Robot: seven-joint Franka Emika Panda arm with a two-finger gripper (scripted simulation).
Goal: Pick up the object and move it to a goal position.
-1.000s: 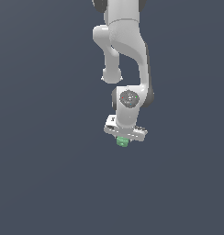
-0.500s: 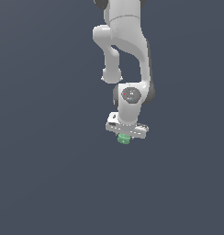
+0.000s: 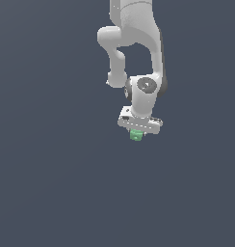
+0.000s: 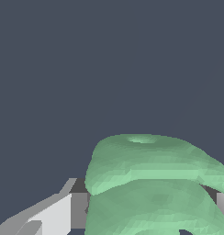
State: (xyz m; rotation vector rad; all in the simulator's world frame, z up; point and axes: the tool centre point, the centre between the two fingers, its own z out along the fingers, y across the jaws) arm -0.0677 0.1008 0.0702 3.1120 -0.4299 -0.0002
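Arm (image 3: 138, 58) shifted; hand (image 3: 137, 134) grips lumpy object (image 3: 136, 135).

Plain dark slate-grey backdrop (image 3: 52, 183) all around (flat, even light).

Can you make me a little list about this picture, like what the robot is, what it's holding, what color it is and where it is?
robot: one white arm reaching down from the top of the exterior view
gripper: pointing down, shut on the green block
fingers: grey and white, both show beside the block in the wrist view
green block: light green, lumpy, tiny next to the gripper
where the block is: just under the gripper, between the fingers
background: plain dark grey-blue all around
goal spot: no marker shows
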